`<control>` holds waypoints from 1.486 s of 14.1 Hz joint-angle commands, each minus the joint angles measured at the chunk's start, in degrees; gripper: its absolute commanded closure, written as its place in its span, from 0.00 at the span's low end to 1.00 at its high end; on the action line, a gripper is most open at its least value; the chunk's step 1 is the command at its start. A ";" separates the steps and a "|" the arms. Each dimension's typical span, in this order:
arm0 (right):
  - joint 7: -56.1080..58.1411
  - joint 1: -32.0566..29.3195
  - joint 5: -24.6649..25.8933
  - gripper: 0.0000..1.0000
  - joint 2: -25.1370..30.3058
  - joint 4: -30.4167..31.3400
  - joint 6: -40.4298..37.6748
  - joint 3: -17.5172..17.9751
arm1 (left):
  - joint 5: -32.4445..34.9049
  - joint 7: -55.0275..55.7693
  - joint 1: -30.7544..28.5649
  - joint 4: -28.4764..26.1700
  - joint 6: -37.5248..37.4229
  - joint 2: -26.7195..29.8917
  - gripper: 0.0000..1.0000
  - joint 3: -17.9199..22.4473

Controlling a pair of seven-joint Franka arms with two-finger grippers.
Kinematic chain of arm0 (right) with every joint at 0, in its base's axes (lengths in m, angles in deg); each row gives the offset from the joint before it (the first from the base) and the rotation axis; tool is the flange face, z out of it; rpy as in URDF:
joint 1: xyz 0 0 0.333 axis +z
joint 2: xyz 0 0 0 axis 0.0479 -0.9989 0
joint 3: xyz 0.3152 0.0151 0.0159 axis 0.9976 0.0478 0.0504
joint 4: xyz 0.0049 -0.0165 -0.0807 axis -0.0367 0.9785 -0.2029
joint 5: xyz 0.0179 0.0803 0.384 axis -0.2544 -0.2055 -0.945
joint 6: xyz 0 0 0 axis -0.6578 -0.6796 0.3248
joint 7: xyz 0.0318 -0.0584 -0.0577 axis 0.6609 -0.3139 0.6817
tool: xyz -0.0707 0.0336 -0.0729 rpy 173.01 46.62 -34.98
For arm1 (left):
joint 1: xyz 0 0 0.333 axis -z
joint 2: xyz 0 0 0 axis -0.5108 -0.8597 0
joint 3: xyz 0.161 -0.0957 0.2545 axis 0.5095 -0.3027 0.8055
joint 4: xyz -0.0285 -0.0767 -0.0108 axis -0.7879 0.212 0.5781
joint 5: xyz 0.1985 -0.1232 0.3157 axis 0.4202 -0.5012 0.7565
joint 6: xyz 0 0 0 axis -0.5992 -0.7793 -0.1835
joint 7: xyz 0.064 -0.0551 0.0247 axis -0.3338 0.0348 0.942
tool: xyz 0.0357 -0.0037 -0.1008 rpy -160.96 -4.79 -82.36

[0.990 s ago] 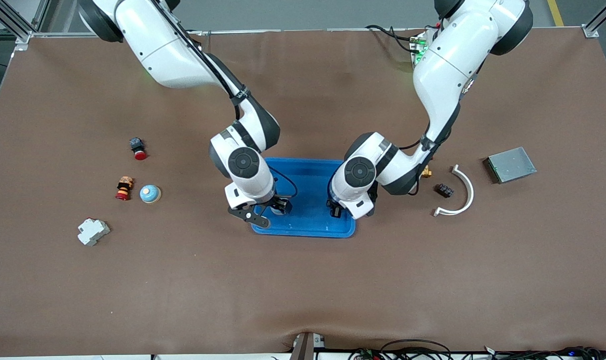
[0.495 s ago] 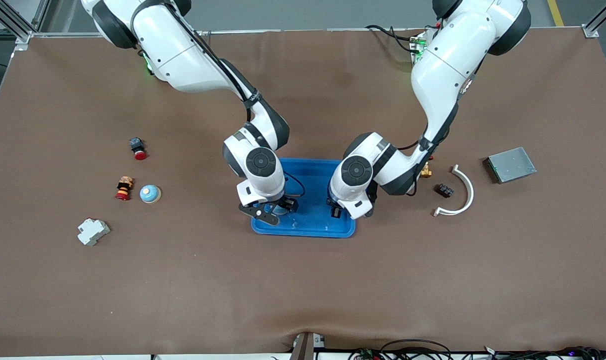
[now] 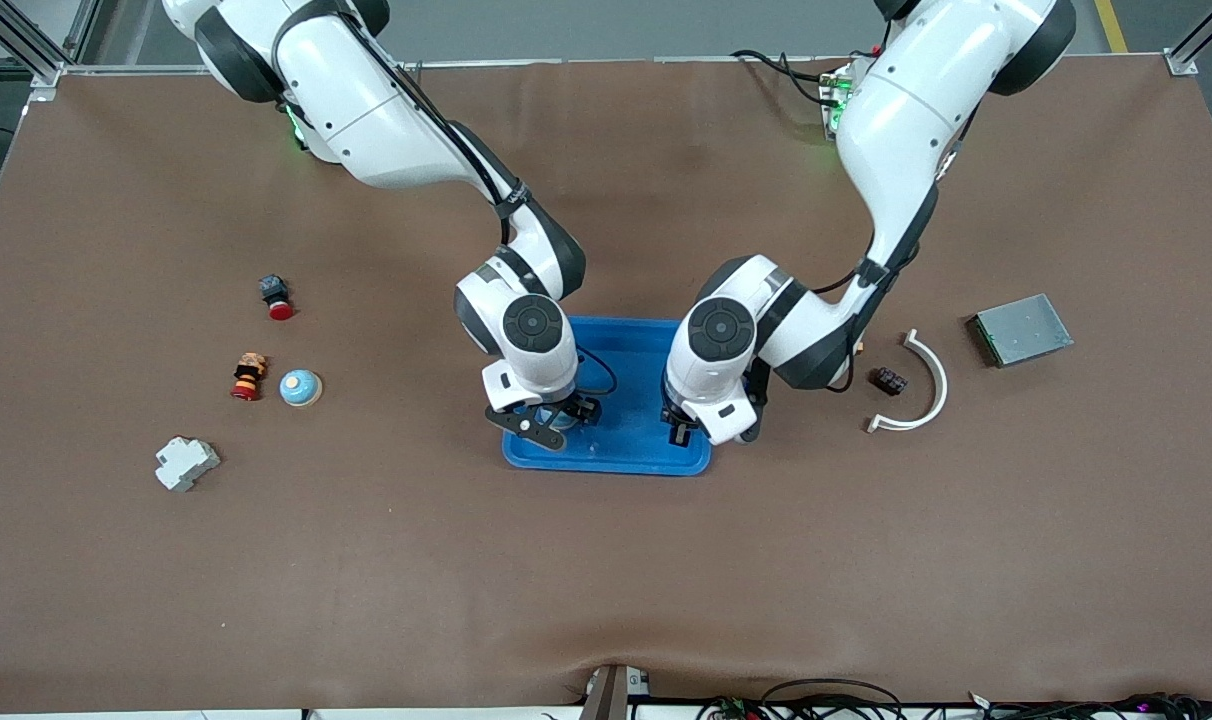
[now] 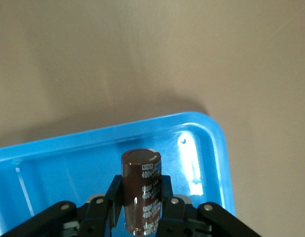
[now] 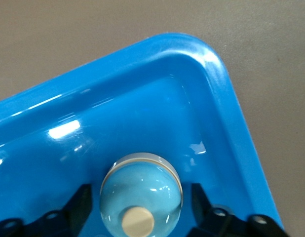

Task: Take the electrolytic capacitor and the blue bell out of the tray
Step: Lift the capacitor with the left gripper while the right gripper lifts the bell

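The left gripper [image 4: 141,207] is clamped on the capacitor [image 4: 141,190] above the tray [image 3: 626,455]. The right gripper [image 5: 137,207] straddles the blue bell [image 5: 141,192] in the tray, fingers apart. The smooth dome may squirt sideways as they close.

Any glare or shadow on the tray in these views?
Left wrist view: a white glare streak on the tray floor beside the capacitor. Right wrist view: bright reflections on the floor and rim, and on the bell. Front view: the arms hide and shade much of it.
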 commanded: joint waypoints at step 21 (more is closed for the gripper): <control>42.95 -21.07 -3.71 1.00 15.90 11.83 -9.66 0.46 | -5.31 -17.82 -18.39 -27.53 -3.67 12.19 1.00 -3.72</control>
